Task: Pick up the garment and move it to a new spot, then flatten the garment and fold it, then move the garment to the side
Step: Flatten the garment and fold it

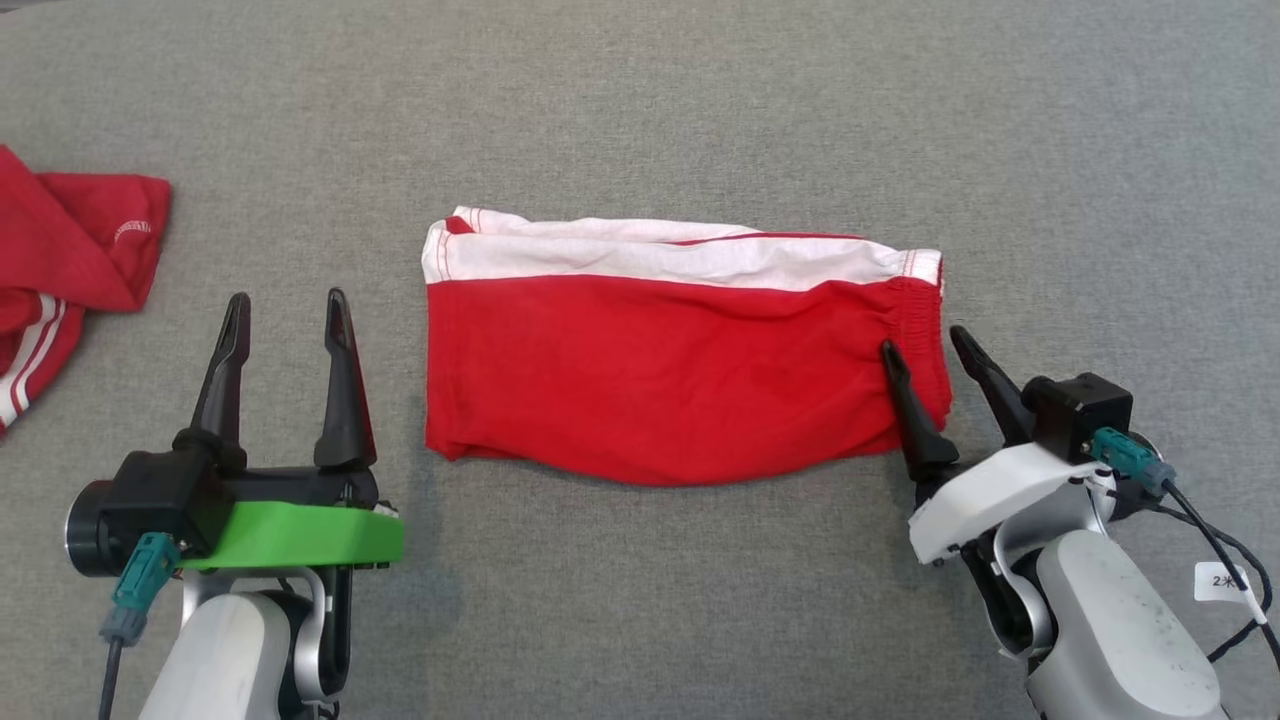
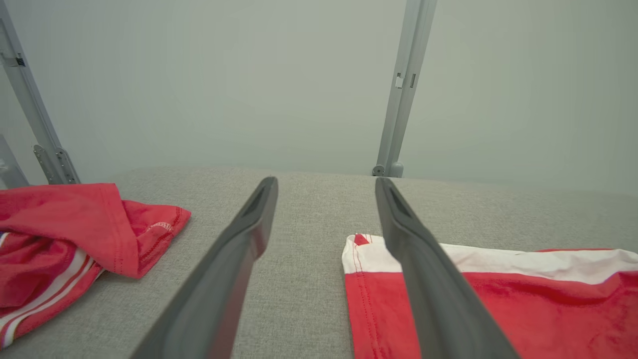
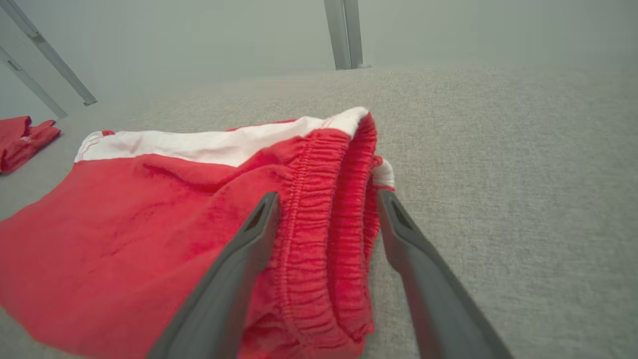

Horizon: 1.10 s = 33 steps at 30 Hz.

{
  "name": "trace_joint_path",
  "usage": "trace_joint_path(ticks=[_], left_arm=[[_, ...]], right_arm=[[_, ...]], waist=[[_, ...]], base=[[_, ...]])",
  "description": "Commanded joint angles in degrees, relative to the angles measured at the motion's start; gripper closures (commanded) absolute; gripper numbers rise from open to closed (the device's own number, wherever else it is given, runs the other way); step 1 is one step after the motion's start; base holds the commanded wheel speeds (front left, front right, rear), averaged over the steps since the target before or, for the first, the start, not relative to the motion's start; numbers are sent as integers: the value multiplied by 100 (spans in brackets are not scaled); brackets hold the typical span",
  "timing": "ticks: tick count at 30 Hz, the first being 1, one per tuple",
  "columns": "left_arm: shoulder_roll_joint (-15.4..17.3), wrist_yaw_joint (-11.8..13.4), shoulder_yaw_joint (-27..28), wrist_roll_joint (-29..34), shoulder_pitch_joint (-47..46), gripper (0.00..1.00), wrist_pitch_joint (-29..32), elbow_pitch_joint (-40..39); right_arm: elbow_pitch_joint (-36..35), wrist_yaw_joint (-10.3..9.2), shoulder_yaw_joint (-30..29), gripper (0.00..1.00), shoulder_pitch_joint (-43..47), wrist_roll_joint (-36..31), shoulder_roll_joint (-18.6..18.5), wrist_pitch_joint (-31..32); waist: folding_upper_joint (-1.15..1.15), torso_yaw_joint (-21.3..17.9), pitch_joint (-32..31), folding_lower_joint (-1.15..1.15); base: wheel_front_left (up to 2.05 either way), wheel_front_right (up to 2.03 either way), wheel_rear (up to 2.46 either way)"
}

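Garment edge partly behind right pincer

Both arms up front, fingers spread wide on each

Left gripper sits by the near left of the surface, its two dark fingers well apart and pointing straight away from the robot, with a green wrist plate and a pale forearm behind. Right gripper is at the near right, spread the same way but canted inward, with a white wrist cover.
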Motion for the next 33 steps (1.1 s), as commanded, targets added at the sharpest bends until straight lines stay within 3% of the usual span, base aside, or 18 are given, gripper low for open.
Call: trace_joint_path(ticks=[1, 7, 13, 14, 15, 16, 17, 18, 25, 33], left_arm=[[-14, -28, 1, -30, -92, 0, -27, 29], [-37, -51, -17, 29, -162, 0, -50, 112], [-36, -70, -6, 54, -187, 0, -61, 139], [-38, -70, -15, 56, -190, 0, -61, 149], [-39, -76, -18, 57, -195, 0, -62, 152], [-39, -79, -21, 62, -207, 0, -64, 157], [-35, -85, -21, 63, -223, 0, -65, 166], [-31, -89, -21, 60, -235, 0, -67, 172], [7, -63, 16, 63, -190, 0, -78, 186], [47, -23, -11, 101, -179, 0, -61, 118]], right_arm=[[179, 0, -26, 0, -66, 59, -55, 27], [767, -2, -231, 0, -115, 270, -94, 45], [1095, -6, -20, 0, -233, 581, -181, 400], [1130, -6, 63, 16, -253, 654, -193, 475], [1151, -5, 154, 54, -274, 717, -202, 546], [1161, -4, 250, 66, -302, 777, -214, 601], [1161, -4, 330, 89, -313, 857, -218, 651], [1148, -4, 418, 100, -324, 930, -226, 689], [873, -3, 681, 100, -383, 1343, -405, 638], [571, -6, 310, 100, -141, 1683, -743, 608]], waist=[[0, 109, 89, 0], [0, 159, 155, 0], [0, 102, 209, 0], [0, 97, 214, 0], [0, 91, 218, 0], [0, 87, 221, 0], [0, 84, 223, 0], [0, 78, 225, 0], [0, -69, 211, 0], [0, -262, 163, 0]], base=[[0, 0, 0], [0, 0, 0], [0, 0, 0], [0, 0, 0], [0, 0, 0], [0, 0, 0], [0, 0, 0], [0, 0, 0], [0, 0, 0], [0, 0, 0]])
